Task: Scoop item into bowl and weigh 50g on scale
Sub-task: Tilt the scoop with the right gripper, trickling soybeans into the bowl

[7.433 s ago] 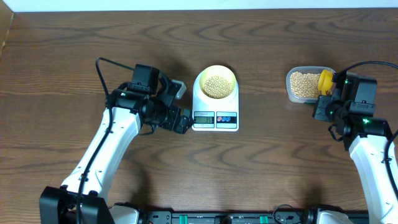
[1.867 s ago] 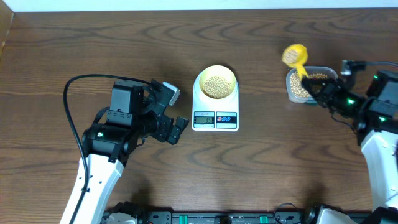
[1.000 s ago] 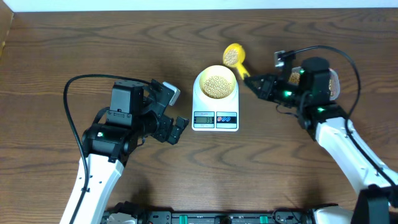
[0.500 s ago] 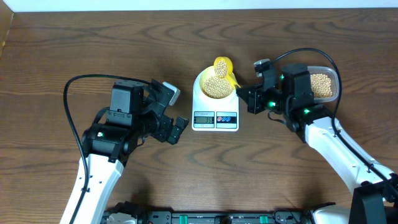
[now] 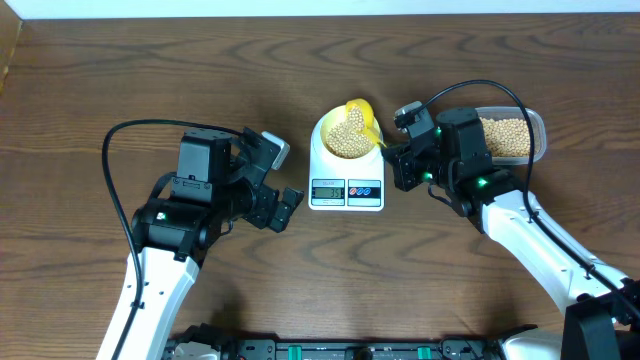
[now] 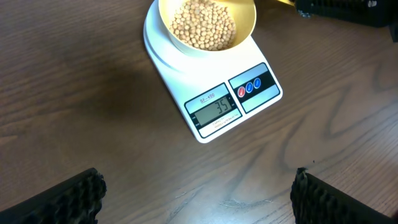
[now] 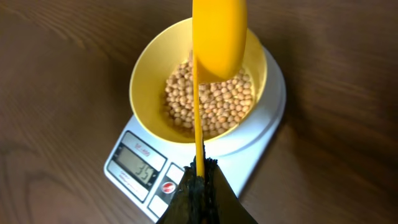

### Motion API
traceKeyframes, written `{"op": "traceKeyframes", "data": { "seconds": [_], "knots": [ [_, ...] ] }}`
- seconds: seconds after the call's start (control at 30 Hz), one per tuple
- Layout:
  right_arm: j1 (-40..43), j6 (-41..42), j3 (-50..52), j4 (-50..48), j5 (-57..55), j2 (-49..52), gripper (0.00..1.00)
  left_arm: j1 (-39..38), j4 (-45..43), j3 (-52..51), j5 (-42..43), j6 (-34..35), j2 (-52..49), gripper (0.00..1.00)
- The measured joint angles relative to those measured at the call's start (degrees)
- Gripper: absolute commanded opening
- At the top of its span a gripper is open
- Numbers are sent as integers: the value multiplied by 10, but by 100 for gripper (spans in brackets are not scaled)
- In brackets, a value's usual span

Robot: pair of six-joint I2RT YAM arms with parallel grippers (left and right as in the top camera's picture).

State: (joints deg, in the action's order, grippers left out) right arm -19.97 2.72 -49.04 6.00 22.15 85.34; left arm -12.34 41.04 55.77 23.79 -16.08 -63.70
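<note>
Tipping beans (image 7: 211, 102) into the bowl (image 7: 144, 74) on the scale (image 5: 345, 192) appears to be the step in hand: the right gripper (image 7: 199, 180) is clamped on the end of the scoop (image 7: 217, 37) handle, likely to keep the claw off the platform while the head hangs over the bowl. Scoop's long axis runs from the claw, beside the scale's right edge, toward the bowl's far rim; beans show in the head. Left gripper (image 6: 199, 202) stands wide open and empty near the display, which reads 35, judged short of target, with spare beans in the tub (image 5: 510, 135).

left tool (image 6: 199, 202) spread; right tool (image 7: 199, 177) clamped
</note>
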Motion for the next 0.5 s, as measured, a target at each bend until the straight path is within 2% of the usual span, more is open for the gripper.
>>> {"op": "traceKeyframes", "data": {
  "seconds": [0.5],
  "knots": [
    [0, -19, 0, -24, -11, 0, 1, 0, 0, 0, 0, 0, 0, 98]
  ]
}}
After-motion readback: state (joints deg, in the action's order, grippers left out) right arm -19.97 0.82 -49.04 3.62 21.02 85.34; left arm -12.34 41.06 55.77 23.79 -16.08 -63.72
